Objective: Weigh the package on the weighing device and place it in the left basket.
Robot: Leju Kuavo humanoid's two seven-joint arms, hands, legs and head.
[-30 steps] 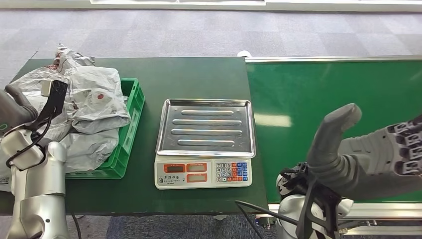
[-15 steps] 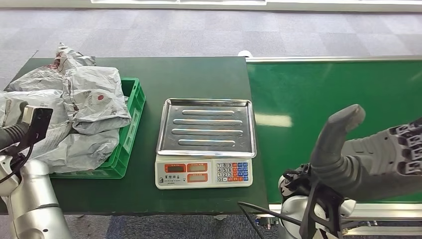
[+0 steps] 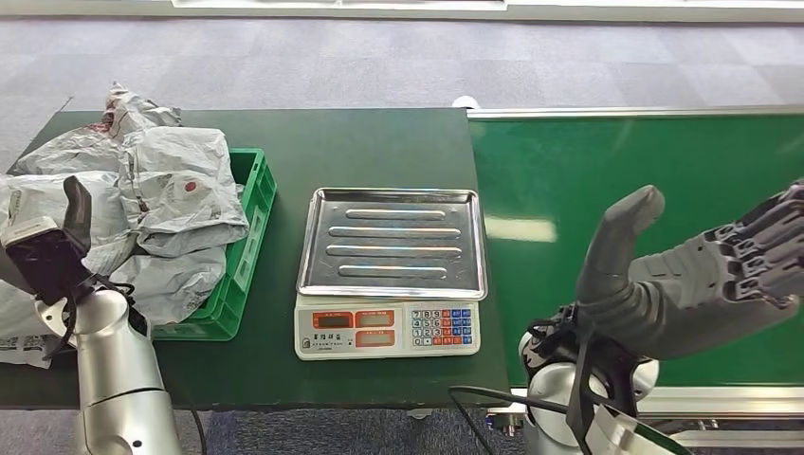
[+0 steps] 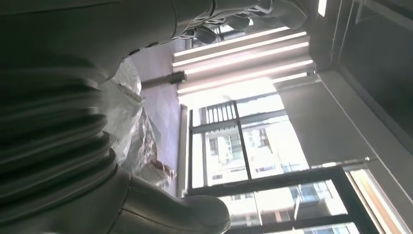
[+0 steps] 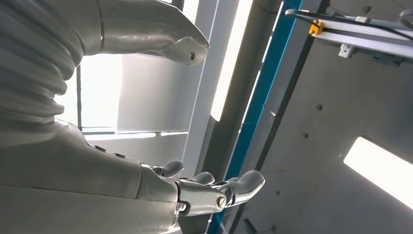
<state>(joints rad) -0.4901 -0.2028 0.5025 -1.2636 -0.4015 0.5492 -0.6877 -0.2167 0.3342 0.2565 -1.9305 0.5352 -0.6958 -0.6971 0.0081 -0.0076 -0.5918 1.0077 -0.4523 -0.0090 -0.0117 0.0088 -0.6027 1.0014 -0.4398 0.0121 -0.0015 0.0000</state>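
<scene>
Several grey plastic packages point(image 3: 166, 204) are heaped in and over the green basket point(image 3: 248, 242) at the table's left. The scale point(image 3: 389, 327) stands mid-table, and its steel tray point(image 3: 392, 242) is bare. My left arm point(image 3: 104, 351) rises at the front left corner beside the heap. My left hand point(image 4: 73, 146) holds nothing, thumb point(image 4: 180, 214) and fingers point(image 4: 234, 22) far apart, with crinkled package plastic point(image 4: 126, 122) just beyond it. My right hand point(image 3: 683, 280) hovers palm-up over the green conveyor belt point(image 3: 616, 161), thumb point(image 3: 616, 237) raised, fingers point(image 3: 763, 246) spread, nothing in it.
The dark green table point(image 3: 370, 142) meets the conveyor at the right. One package point(image 3: 24, 336) spills past the basket toward the table's front left edge. Grey carpet lies beyond the table.
My left arm has drawn back from over the basket toward the front left corner. The right hand has tilted, its fingers lifting a little. Packages and scale stay put.
</scene>
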